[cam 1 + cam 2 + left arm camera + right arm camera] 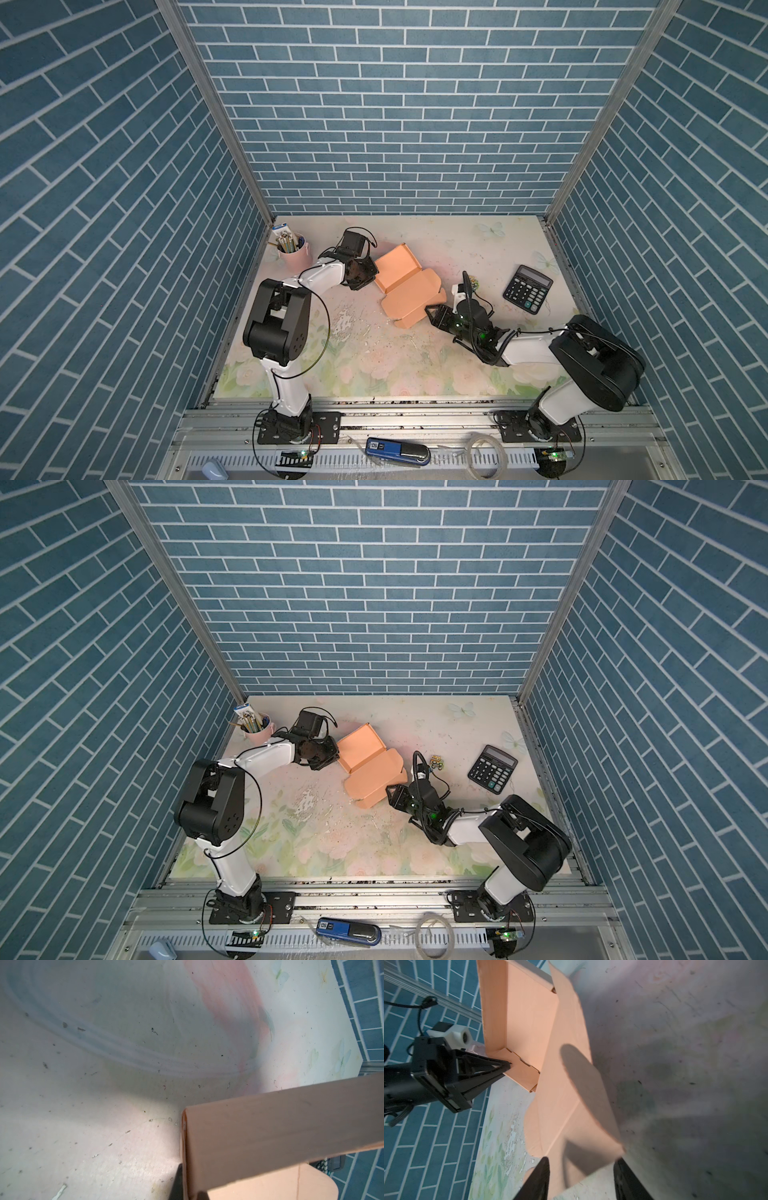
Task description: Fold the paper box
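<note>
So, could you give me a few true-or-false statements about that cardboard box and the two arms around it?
1. The paper box is closed up. False: its lid lies open on the table.
2. The left gripper is shut on a side wall of the box. True.
3. The right gripper is shut. False: it is open, its fingers apart at the lid's front edge.
4. The calculator lies on the table, apart from the box. True.
5. The pink cup is empty. False: pens stand in it.
</note>
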Action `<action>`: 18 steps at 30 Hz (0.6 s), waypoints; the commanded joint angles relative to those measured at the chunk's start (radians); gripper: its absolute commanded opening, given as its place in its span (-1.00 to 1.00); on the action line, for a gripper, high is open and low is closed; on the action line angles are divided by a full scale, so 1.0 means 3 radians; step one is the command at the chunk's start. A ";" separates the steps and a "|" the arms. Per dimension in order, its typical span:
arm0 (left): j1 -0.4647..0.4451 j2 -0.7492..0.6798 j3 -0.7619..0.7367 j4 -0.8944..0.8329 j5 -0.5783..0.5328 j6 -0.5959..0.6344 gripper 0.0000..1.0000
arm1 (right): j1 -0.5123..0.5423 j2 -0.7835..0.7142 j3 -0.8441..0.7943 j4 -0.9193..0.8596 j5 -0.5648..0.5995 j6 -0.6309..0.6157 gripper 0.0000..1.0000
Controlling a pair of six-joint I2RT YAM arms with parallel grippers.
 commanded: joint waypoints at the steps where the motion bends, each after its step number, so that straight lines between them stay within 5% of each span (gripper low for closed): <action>1: 0.0000 0.0055 -0.0077 0.0086 0.0043 -0.0084 -0.96 | 0.0044 0.0180 0.0025 0.0738 0.0059 -0.0093 -0.01; 6: 0.0003 0.0044 -0.0133 0.0162 0.0045 -0.0150 -0.94 | 0.0073 0.0327 0.0148 0.0791 0.0106 -0.0107 -0.20; 9: 0.0000 0.0016 -0.0168 0.0169 0.0005 -0.0166 -0.85 | 0.0080 0.0267 0.0173 0.0635 0.0176 -0.0108 -0.60; 13: -0.0007 -0.0087 -0.0212 0.0118 -0.0158 -0.0156 -0.47 | 0.0080 0.0019 0.0284 -0.0029 0.0328 -0.0226 -0.98; 18: -0.0035 -0.0197 -0.0216 0.0044 -0.0255 -0.0051 0.02 | 0.0071 -0.0267 0.0506 -0.0783 0.0387 -0.0437 -1.00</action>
